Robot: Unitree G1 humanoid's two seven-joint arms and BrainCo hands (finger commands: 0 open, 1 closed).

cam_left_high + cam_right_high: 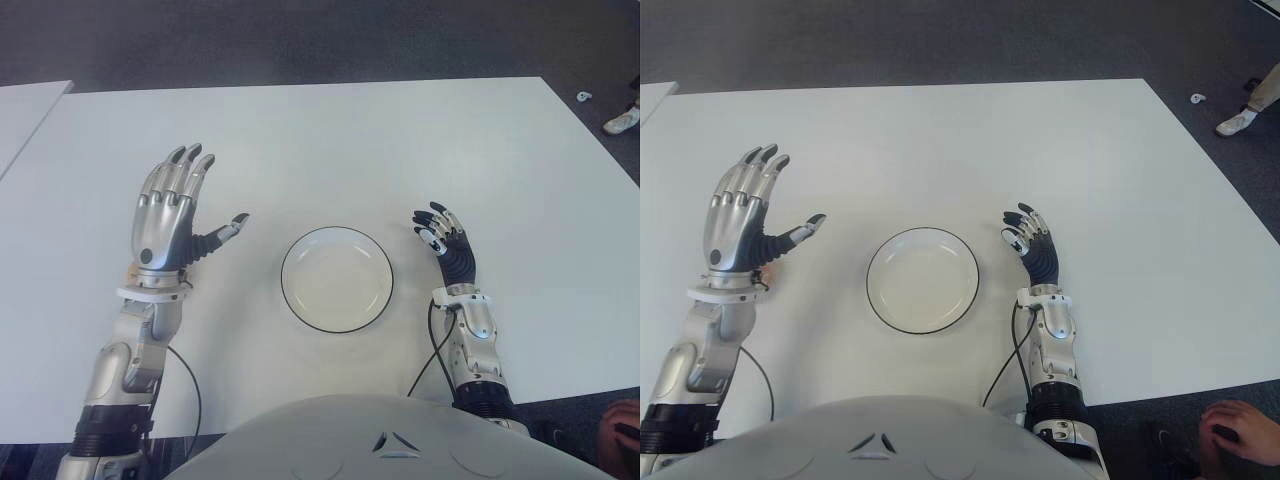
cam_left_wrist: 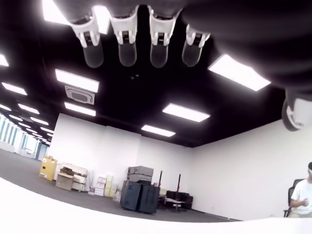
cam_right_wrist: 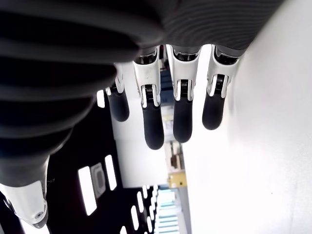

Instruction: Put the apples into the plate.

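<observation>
Now, plate (image 1: 337, 279): round, upright, holding nothing, near table's (image 1: 300, 140) front edge.
Left hand (image 1: 170, 213): fingers released, left of plate.
Right hand (image 1: 447, 243): fingers loosely spread, grasping nothing.

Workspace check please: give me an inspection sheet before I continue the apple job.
Surface: white table, bare around the plate.
Job's things: white plate with dark rim, empty; an apple partly hidden behind the left hand.
Clutter: nothing seen on the table.
Hands: left robot hand open, left of the plate; right robot hand open, right of it; both hold nothing.
Cables: black cable along the right forearm.
Surroundings: dark carpet; a person's shoe far right.
</observation>
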